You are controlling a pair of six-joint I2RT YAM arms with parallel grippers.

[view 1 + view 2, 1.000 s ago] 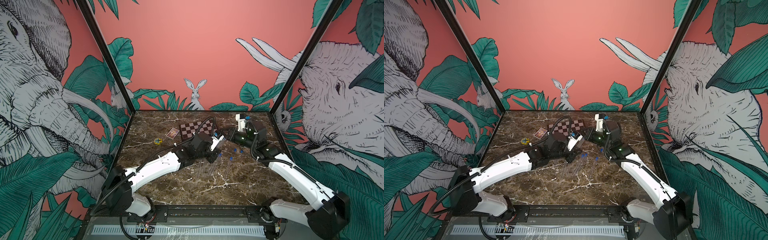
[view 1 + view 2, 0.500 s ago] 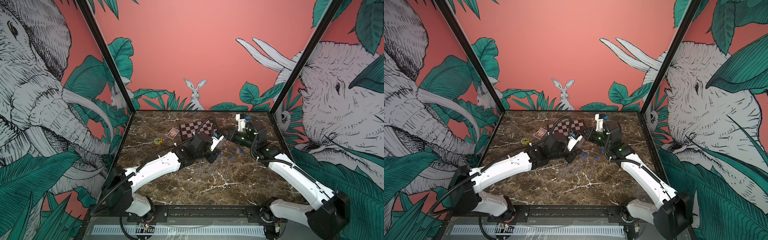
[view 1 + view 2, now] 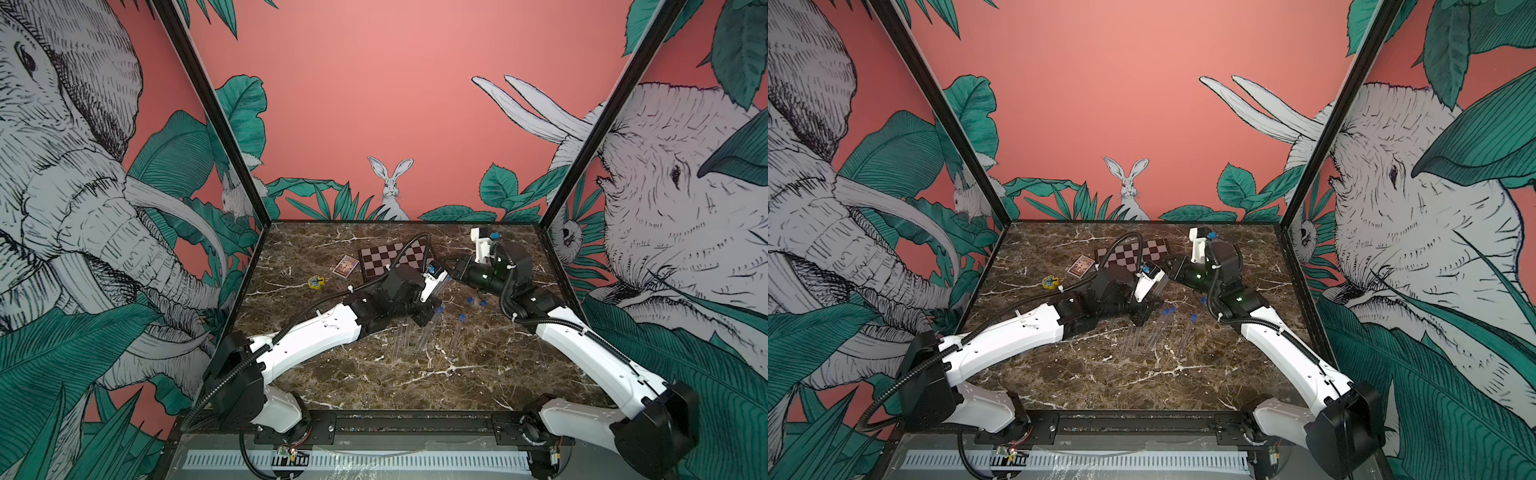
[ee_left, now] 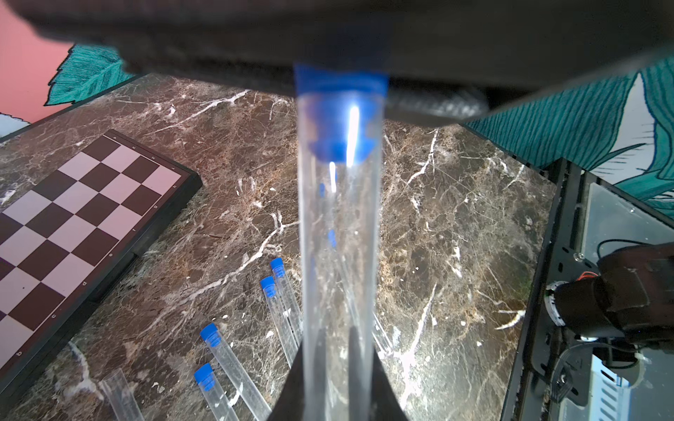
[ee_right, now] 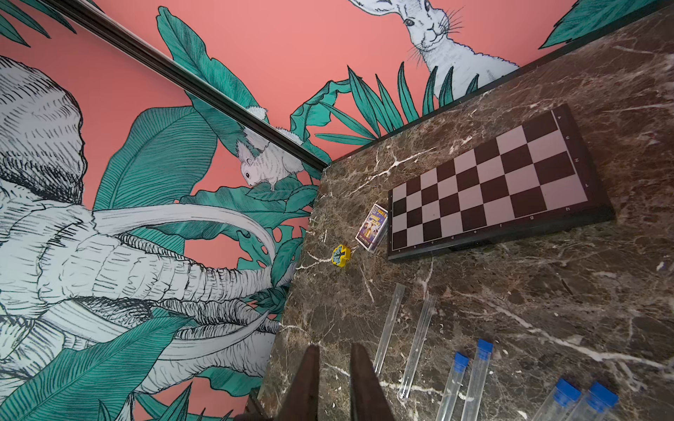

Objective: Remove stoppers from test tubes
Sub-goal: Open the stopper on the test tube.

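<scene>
My left gripper is shut on a clear test tube that reaches out from its jaws. The tube's blue stopper sits in the far end. That end lies between a dark finger and a grey pad of my right gripper, which is still part open. In the right wrist view the right gripper shows only a narrow gap at its tips, and the stopper is out of frame. More capped tubes and open tubes lie on the marble. Loose stoppers lie under the right arm.
A chessboard lies at the back of the marble table. A small card box and a yellow-and-blue toy lie to its left. Painted walls close in the back and both sides.
</scene>
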